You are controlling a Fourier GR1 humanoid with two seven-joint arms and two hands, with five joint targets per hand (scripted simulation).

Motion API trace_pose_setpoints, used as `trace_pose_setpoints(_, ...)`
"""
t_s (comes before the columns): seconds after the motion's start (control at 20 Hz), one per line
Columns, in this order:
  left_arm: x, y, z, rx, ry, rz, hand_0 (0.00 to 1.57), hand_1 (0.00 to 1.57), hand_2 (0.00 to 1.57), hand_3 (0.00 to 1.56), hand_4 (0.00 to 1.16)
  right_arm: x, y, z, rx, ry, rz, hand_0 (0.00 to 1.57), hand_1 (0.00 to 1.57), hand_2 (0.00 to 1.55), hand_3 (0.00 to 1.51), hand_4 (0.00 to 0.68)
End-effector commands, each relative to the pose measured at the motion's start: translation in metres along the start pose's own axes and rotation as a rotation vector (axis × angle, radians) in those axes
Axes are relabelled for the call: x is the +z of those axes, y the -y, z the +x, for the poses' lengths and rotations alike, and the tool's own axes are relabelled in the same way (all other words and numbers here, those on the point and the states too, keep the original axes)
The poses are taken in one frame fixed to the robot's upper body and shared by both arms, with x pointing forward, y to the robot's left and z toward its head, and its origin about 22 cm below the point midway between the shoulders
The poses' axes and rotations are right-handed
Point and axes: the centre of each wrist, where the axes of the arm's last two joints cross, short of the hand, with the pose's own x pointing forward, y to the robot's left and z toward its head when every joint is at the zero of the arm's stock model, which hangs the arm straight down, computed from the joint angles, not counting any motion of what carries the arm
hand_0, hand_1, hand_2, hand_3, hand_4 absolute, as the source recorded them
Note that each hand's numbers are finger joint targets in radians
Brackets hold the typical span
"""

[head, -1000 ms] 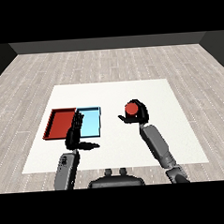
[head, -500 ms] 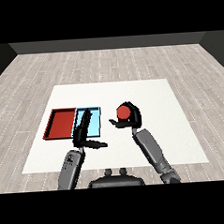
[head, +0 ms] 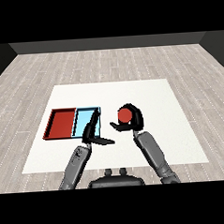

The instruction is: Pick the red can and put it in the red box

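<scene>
Carrying is the step in hand: the right hand (head: 131, 118) curls round the red can (head: 125, 115), held above the table (head: 180, 128) just right of the light blue tray (head: 86, 120), the left hand (head: 90, 132) hangs with straight fingers, and the can, bearing no readable label, must next cross leftward to the red tray (head: 63, 124).

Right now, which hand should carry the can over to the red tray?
Right hand: its fingers already curl round the red can. The left hand is open over the blue tray's edge, beside the red tray.
</scene>
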Motion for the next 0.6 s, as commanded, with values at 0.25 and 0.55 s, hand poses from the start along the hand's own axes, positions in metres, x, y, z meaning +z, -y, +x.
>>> trace_pose_setpoints(0.25, 0.000, 0.005, -0.044, 0.018, -0.072, -0.003, 0.00, 0.00, 0.00, 0.00, 0.00, 0.011, -0.011, 0.007, -0.014, 0.019, 0.037, 1.46, 1.46, 1.44, 1.39, 0.659)
trace_pose_setpoints(0.55, -0.007, 0.022, -0.031, 0.042, -0.090, -0.011, 0.00, 0.00, 0.00, 0.00, 0.00, 0.001, -0.012, 0.012, -0.022, 0.052, 0.040, 1.46, 1.46, 1.43, 1.38, 0.654)
